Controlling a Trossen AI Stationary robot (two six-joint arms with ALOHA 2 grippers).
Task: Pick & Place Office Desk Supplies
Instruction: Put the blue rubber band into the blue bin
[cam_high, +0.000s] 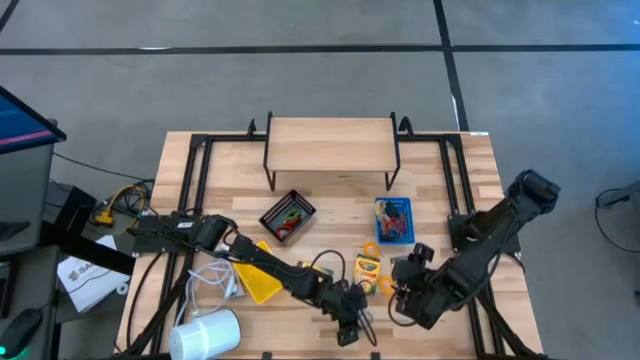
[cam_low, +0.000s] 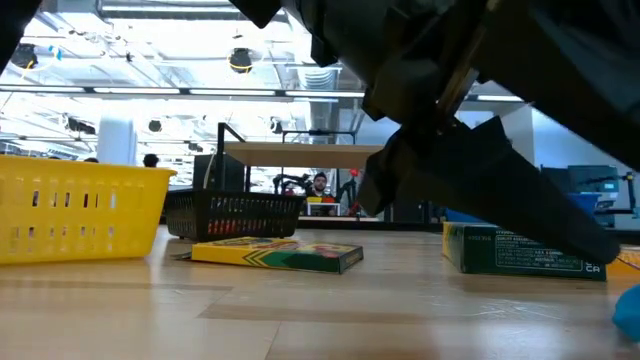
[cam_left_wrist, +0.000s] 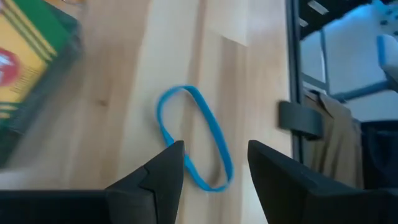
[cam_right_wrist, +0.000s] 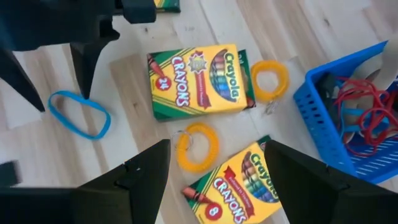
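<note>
my left gripper (cam_left_wrist: 210, 171) hangs low over the near edge of the table (cam_high: 330, 195), fingers (cam_left_wrist: 158, 180) apart, holding nothing. the blue rubber band (cam_left_wrist: 194, 137) lies flat on the wood right under and just ahead of the tips; one finger overlaps its edge in the left wrist view, contact i cannot tell. past the band the table edge and its black frame rail (cam_left_wrist: 292, 87) are close, so little room that way; bare wood on the other side up to a crayon box (cam_left_wrist: 28, 68).

my right gripper (cam_right_wrist: 214, 177) is just beside the left one, also near the front edge, fingers wide apart and empty. below it lie a 24-count crayon box (cam_right_wrist: 196, 79), an 8-count crayon box (cam_right_wrist: 239, 186), and two yellow coil rings (cam_right_wrist: 198, 147) (cam_right_wrist: 269, 79), all near each other, the rings just beside the boxes. the blue bin (cam_right_wrist: 348, 112) sits beside these with red and blue bands inside. the two arms crowd each other here.

farther off: yellow bin (cam_high: 260, 280) just beside my left arm, black bin (cam_high: 287, 216) behind it toward the wooden shelf (cam_high: 330, 145), white cylinder (cam_high: 205, 335) and white cable (cam_high: 215, 278) at the near left corner. open wood in the middle between bins and shelf.
</note>
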